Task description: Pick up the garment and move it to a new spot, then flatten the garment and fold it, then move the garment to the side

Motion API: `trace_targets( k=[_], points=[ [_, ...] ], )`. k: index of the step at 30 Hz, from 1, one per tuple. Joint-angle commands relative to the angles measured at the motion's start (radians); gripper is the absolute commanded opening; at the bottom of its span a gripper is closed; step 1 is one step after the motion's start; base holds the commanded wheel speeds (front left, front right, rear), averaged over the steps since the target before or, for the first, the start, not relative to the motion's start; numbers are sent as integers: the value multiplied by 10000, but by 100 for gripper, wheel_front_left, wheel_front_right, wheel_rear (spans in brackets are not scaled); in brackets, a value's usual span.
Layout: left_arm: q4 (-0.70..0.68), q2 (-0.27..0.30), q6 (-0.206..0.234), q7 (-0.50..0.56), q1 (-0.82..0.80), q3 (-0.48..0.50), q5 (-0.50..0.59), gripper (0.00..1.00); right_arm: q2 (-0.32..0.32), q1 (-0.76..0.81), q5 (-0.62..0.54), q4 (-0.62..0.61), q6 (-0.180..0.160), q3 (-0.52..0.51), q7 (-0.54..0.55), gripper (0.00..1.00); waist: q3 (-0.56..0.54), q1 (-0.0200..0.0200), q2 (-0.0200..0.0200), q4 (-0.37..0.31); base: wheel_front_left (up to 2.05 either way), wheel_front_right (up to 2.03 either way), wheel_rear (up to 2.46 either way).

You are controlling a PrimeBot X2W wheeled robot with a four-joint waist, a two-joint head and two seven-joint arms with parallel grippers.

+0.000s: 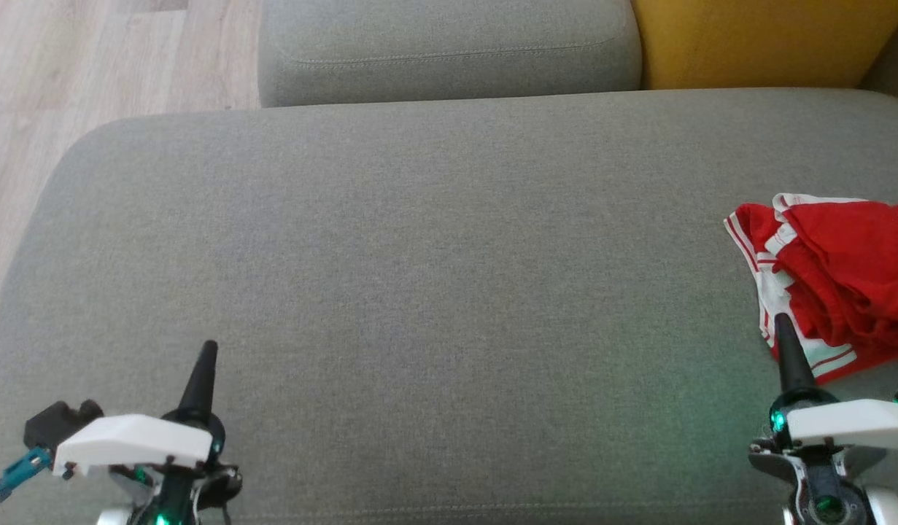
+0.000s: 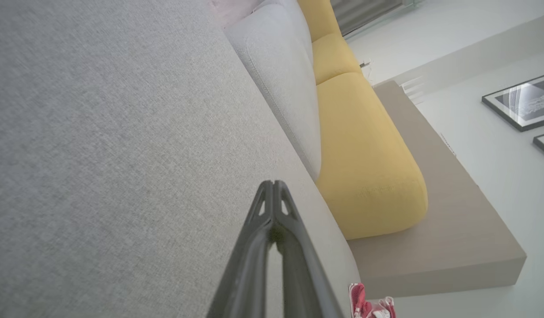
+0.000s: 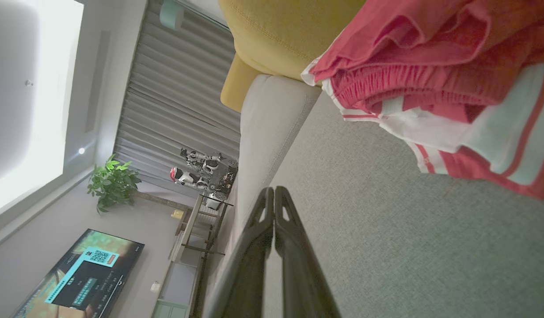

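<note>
Garment [image 1: 835,270] bunched at far right of sofa seat [image 1: 419,255] — not gripped.
You've got the right tool [image 1: 780,324] w/ fingers pressed together, tip just beside the red/white fabric's near-left edge; left tool [image 1: 209,348] also pinched closed, well apart over grey seat — yellow cushion [image 1: 755,36] at back right.

Grey sofa seat [image 1: 419,255], yellow cushion [image 1: 755,40], pale wood floor [image 1: 91,58], framed pictures [image 2: 521,106], television [image 3: 81,276]

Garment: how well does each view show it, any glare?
Head view: garment evenly lit, cut by the right edge, green glow beside the right gripper. Right wrist view: close and sharp, bright glare left. Left wrist view: washed out, a scrap at the bottom.
</note>
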Motion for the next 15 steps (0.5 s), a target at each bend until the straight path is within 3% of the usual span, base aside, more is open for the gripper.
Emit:
trace_targets(
  k=[1, 15],
  points=[
    [-273, 76, -98, 45, -575, 381, -168, 0, -68, -583, 229, -287, -6, 108, 44, 0, 1, 0, 0, 0, 0, 0, 0],
    [-95, -274, -530, 413, -732, 1016, -1475, 0, -73, -756, 1840, -64, -8, 10, 104, 0, 25, 0, 0, -18, 0, 0, 0]
  ],
)
